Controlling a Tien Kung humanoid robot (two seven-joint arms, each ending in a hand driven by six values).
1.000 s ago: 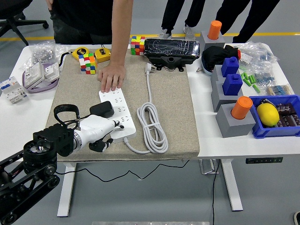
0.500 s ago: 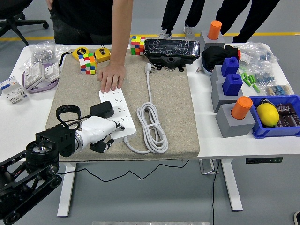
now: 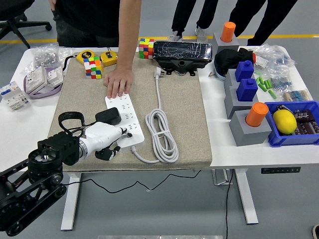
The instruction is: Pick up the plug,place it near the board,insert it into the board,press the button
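A white power board [image 3: 122,107] lies lengthwise on the beige mat [image 3: 184,114]. A black plug [image 3: 108,116] sits in its left row of sockets, with a black cord looping off to the left. My left hand [image 3: 113,141], white with black fingertips, rests at the board's near end. One white finger lies out over the board's near corner, and the other fingers are curled under with nothing in them. A person's hand [image 3: 118,81] presses flat on the board's far end. My right arm is out of sight.
The board's white cable [image 3: 162,134] lies coiled to its right, its plug [image 3: 158,73] by a black box [image 3: 182,52]. Colour cubes [image 3: 92,66] and yellow tape measures [image 3: 85,56] are at the mat's back. Grey and blue blocks [image 3: 244,94] and a blue bin [image 3: 294,124] stand on the right.
My left arm has shifted only slightly at the board's near end. The person's hand and the plug have stayed put.
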